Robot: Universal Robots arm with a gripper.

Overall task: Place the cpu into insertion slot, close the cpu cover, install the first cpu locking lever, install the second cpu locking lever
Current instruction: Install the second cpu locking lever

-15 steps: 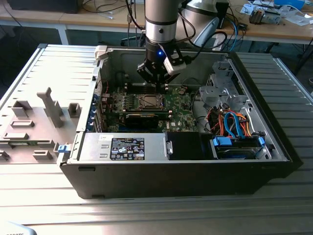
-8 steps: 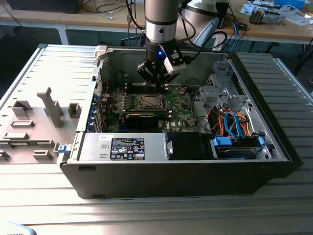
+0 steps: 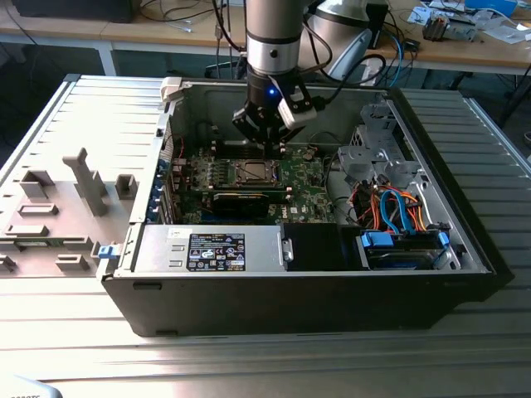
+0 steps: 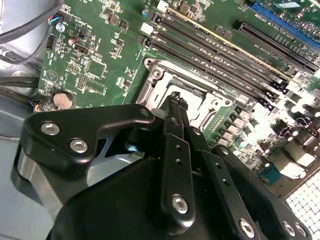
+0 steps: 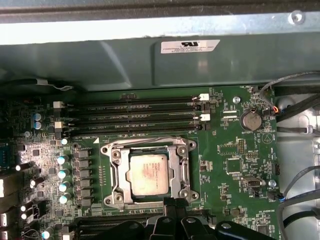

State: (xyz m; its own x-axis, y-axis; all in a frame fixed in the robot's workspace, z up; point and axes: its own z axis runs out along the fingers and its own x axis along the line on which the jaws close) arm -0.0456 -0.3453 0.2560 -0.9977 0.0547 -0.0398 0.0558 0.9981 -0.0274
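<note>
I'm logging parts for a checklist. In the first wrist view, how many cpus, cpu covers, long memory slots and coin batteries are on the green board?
cpu: 1
cpu cover: 1
memory slots: 8
coin battery: 1
Total: 11

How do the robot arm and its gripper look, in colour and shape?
The arm is a round silver-grey tube with a black band and a small blue light. The gripper is matte black, with angular linkage plates joined by silver screws, narrowing to slim black fingers. Dark cables hang beside the arm.
</note>
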